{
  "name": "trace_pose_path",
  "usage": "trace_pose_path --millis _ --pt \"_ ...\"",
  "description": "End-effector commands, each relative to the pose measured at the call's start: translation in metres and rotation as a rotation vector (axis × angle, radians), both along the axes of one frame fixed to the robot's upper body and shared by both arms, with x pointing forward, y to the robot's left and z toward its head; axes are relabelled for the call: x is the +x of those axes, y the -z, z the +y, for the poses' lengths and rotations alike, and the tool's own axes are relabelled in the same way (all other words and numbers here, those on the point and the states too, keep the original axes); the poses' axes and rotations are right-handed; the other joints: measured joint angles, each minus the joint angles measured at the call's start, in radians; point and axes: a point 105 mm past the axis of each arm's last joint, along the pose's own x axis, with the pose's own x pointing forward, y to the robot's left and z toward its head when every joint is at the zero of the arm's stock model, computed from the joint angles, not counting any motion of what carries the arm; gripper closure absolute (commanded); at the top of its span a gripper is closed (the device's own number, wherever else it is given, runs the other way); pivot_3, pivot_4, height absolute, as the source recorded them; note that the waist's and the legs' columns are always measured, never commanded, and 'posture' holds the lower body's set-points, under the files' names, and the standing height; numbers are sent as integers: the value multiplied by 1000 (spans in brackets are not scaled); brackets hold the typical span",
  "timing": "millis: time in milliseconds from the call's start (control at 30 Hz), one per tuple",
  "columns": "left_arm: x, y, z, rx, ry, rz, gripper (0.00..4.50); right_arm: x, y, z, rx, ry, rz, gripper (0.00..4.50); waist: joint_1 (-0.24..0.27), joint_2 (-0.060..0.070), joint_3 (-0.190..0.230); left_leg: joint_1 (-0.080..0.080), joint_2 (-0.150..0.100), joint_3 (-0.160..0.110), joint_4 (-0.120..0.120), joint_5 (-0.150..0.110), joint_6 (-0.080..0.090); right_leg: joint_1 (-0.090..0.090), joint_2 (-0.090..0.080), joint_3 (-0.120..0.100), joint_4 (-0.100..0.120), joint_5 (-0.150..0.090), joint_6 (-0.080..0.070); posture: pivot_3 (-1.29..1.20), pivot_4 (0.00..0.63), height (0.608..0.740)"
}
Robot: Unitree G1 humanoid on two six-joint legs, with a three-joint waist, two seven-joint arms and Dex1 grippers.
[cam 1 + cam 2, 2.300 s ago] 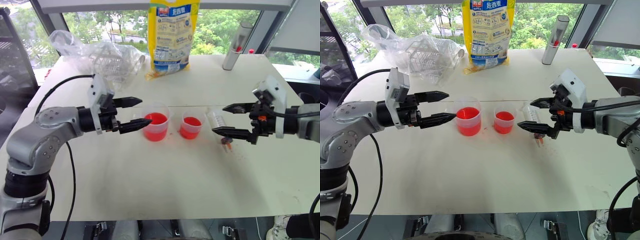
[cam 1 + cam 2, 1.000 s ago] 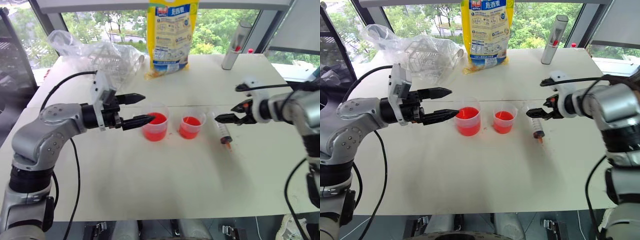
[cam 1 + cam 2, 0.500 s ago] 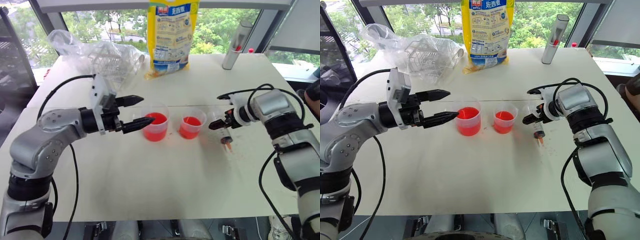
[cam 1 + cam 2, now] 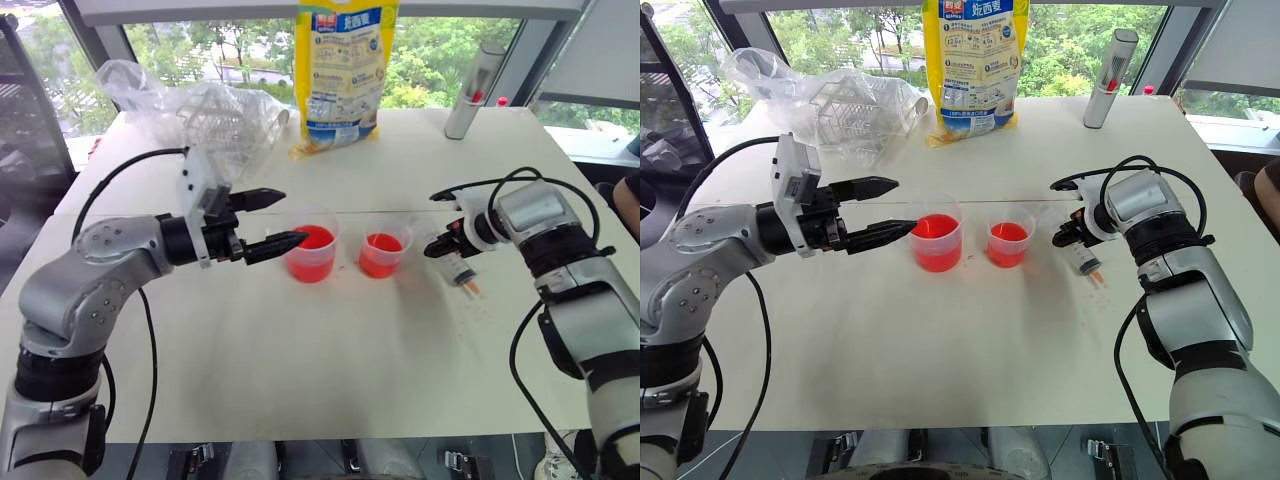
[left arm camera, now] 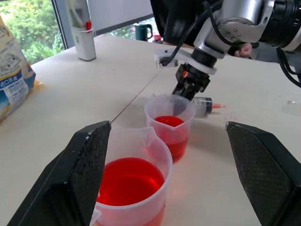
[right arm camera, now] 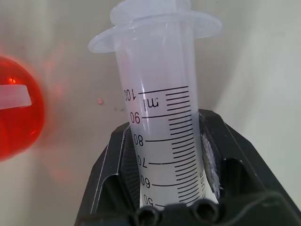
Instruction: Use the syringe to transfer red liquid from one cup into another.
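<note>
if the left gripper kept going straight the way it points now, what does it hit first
Probably the right arm: the open left gripper points level at it, its fingers well above the rim of the larger beaker of red liquid. The smaller cup is below that path too. Depth is hard to judge.

Two head cameras look forward and down over a white table (image 4: 300,380) toward windows — near-identical stereo views, both taking in both arms, both cups and the far clutter. The left wrist camera sits low, looking level along its own fingers past the larger cup (image 5: 129,188) and smaller cup (image 5: 170,123) — shared with the head views. The right wrist camera looks steeply down, very close on the syringe (image 6: 164,122).
</note>
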Motion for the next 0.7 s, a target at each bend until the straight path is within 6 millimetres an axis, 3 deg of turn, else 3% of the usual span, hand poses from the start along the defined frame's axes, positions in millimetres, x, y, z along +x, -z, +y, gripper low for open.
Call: trace_pose_path --millis 33,167,267,333,400,467,567,700 --pt "4 -23 9 -17 -26 -89 479 10 -51 1 37 14 -212 3100 0 0 0 0 0 0 0 0 0 0 0 0 0 0 0 0 150 740" --pt "12 -34 15 -30 -36 -121 479 16 -118 6 -2 -73 -628 3100 1 0 0 0 -1 0 -1 0 0 -1 1 -1 0 0 0 0 150 740" --pt "15 -37 16 -28 -32 -127 479 14 -146 16 -13 -127 -831 3100 0 0 0 0 -1 0 -1 0 0 -1 1 -1 0 0 0 0 150 740" --pt "19 -43 18 -18 -25 -143 479 1 -171 46 75 -246 -976 3100 -2 0 0 0 -1 0 -1 0 0 -1 1 -1 0 0 0 0 150 740" --pt "24 -52 20 -18 -15 -162 479 -27 -196 92 294 -432 -1132 3100 -5 0 0 0 0 1 -1 0 0 -1 2 -1 0 0 0 0 150 740" --pt "26 -60 21 -15 -7 -179 479 -46 -200 118 425 -549 -1182 3100 -7 0 0 0 1 0 -1 0 0 -1 4 -1 1 0 0 0 150 740" --pt "24 -74 20 -4 15 -212 479 -47 -201 151 583 -576 -1251 3100 -4 0 0 1 2 0 -1 0 0 0 6 -1 2 0 0 0 150 740" --pt "22 -81 23 13 22 -231 479 -46 -200 177 758 -554 -1286 3100 -2 0 0 1 2 0 0 0 -1 0 3 -1 3 0 0 0 150 740"
